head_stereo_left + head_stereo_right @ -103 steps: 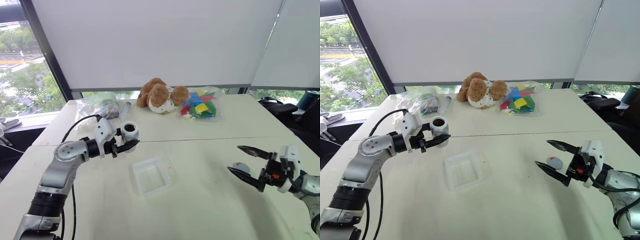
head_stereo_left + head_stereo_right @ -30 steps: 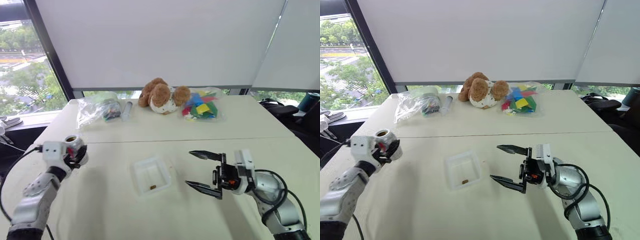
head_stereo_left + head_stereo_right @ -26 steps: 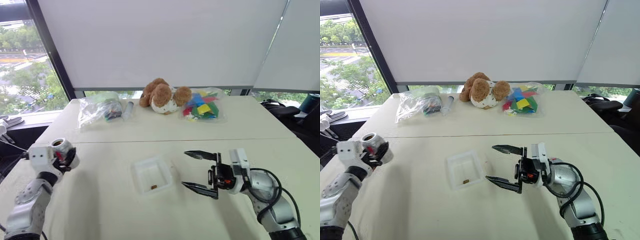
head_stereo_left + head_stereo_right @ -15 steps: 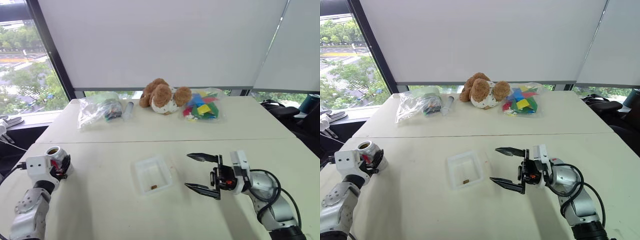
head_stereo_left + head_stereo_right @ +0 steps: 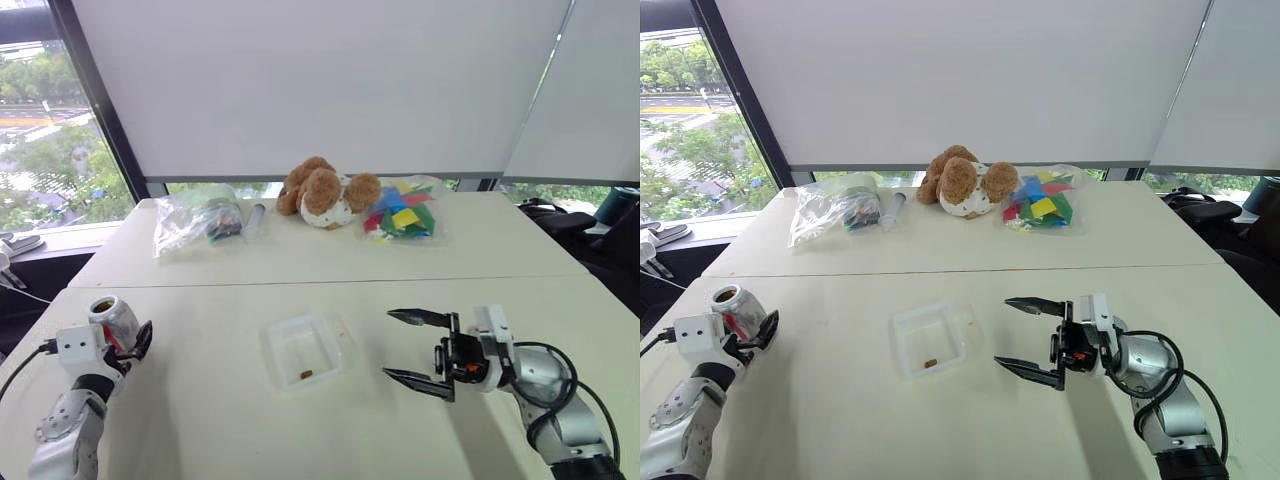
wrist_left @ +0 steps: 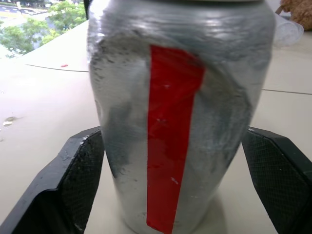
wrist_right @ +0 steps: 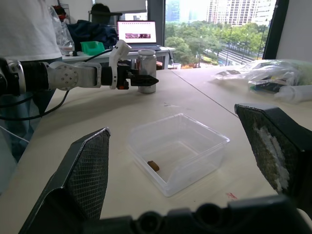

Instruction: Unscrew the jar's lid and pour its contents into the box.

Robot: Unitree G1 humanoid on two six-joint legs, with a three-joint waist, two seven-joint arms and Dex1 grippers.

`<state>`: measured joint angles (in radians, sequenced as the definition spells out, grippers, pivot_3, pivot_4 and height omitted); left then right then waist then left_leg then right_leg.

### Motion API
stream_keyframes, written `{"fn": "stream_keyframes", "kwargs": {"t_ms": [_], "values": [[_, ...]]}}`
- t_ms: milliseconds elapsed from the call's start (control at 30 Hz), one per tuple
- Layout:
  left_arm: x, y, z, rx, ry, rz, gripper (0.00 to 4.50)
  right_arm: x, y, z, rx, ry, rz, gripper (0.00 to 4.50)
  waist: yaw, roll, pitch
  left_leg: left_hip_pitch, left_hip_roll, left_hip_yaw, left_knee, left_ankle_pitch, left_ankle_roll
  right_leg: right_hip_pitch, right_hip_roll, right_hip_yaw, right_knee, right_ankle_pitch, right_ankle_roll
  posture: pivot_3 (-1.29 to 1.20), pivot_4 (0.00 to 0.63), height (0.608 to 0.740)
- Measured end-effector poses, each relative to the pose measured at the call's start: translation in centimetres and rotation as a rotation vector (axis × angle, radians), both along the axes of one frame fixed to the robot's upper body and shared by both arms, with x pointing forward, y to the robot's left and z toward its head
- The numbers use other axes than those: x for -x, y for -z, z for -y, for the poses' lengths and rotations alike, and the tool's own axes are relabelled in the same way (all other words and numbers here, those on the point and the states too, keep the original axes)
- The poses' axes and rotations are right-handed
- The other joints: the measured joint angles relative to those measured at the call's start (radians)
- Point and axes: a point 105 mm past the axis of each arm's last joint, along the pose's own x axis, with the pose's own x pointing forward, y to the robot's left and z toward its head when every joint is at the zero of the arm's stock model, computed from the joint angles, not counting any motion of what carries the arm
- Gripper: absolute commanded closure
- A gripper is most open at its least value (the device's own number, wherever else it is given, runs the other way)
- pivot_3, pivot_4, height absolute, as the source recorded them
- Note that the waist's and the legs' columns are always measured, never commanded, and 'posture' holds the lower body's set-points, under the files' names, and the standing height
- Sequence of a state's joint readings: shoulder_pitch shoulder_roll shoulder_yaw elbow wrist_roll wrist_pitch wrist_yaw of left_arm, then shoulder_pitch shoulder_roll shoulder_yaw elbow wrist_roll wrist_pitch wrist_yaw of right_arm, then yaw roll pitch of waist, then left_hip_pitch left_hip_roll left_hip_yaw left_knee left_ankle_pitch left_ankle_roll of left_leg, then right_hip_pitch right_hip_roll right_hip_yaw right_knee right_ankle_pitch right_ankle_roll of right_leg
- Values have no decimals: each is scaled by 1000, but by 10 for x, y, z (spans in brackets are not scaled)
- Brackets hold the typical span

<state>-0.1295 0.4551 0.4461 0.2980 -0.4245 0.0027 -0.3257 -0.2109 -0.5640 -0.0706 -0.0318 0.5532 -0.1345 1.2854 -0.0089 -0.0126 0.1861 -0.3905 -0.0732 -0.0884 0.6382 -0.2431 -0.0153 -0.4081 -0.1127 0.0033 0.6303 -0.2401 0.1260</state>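
The jar (image 5: 112,320), silver-grey with a red stripe (image 6: 170,136), stands upright and lidless near the table's left edge. My left gripper (image 5: 122,338) is open around it, with its black fingers (image 6: 80,183) on either side and a little off the wall. The box (image 5: 303,350), a clear shallow tray, lies mid-table with the contents (image 5: 306,375), a small brown bit, inside. My right gripper (image 5: 390,345) hovers wide open just right of the box, holding nothing. The lid is hidden.
Along the table's far edge lie a clear bag (image 5: 195,215), a slim clear tube (image 5: 253,218), a teddy bear (image 5: 320,190) and a bag of coloured blocks (image 5: 400,215). A person in white (image 7: 24,24) and a laptop (image 7: 139,34) are beyond the left edge.
My left arm has lowered the jar onto the table near the left edge and its fingers have spread off it. The right gripper has moved left toward the box, still open.
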Motion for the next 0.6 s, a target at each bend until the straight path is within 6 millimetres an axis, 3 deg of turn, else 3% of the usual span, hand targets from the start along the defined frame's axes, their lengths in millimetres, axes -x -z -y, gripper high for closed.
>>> {"fn": "stream_keyframes", "kwargs": {"t_ms": [433, 600], "values": [[31, -1, 0, -115, 95, -63, 65, 6, 8, 27, 47, 106, -63, 0, 1, 0, 0, 0, 0, 0, 0, 0, 0, 0, -1, 0, -1, -1, -1, 0, 150, 740], [69, -6, -7, -344, 273, -188, 65, 17, 4, 56, 134, 159, -84, 0, 0, 0, 0, 0, 1, 2, -3, -1, 1, 0, -4, 1, -5, -3, -5, 0, 150, 740]]}}
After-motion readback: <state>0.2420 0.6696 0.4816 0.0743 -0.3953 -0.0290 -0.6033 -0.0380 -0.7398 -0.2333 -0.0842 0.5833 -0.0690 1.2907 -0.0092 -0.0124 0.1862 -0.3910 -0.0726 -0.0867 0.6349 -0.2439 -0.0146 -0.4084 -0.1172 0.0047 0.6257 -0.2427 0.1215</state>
